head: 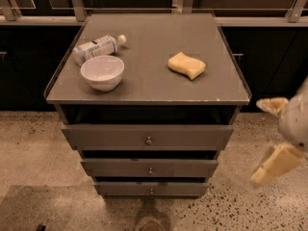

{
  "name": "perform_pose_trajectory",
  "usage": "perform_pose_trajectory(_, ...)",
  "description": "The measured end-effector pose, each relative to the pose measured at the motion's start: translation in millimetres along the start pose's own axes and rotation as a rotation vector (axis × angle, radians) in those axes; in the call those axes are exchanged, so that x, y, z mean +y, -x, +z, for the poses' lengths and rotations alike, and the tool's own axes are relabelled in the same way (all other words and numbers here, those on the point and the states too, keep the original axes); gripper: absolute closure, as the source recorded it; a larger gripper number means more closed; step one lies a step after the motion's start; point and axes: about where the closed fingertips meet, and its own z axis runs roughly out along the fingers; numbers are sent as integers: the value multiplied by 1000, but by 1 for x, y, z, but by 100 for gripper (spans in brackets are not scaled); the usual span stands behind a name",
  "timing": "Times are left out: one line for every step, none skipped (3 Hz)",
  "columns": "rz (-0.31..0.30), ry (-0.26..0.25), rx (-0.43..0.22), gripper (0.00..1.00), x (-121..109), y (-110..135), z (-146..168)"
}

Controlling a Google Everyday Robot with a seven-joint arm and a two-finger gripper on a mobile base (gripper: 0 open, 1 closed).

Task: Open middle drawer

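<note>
Right of the cabinet: the gripper (262, 141) hangs at the picture's right edge, low beside the cabinet (231, 110) and above the floor (33, 143).
Gripper state: its two cream fingers (276, 163) are spread wide, one above the other, with nothing between them.
Gripper direction: both fingertips point left, toward the cabinet's right side.
Middle drawer: the middle drawer (120, 168) is the second of three dark grey fronts stacked at the cabinet's front, with a small round knob (150, 170) at its centre.
Drawer relative to gripper: it lies to the left of the gripper and well apart from it; the lower finger is at about the drawer's height, the upper finger is higher, near the tabletop edge. Nothing touches the knob.
Other fronts: the top drawer (106, 137) is taller and wider; the bottom drawer (120, 189) is the smallest. Dark gaps separate the three.
Cabinet top: a white bowl (102, 72) stands near the front left corner; a plastic bottle (98, 47) lies on its side just behind the bowl; a yellow sponge (186, 65) lies right of centre, apart from both.
Floor: speckled stone, pale brown.
</note>
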Motion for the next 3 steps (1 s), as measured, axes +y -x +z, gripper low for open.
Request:
perform_pose_trajectory(119,27,-26,0,23,-44,68)
perform_pose_trajectory(154,18,-11,0,35,-66,96)
perform_pose_trajectory(166,16,-49,0,44,-69,101)
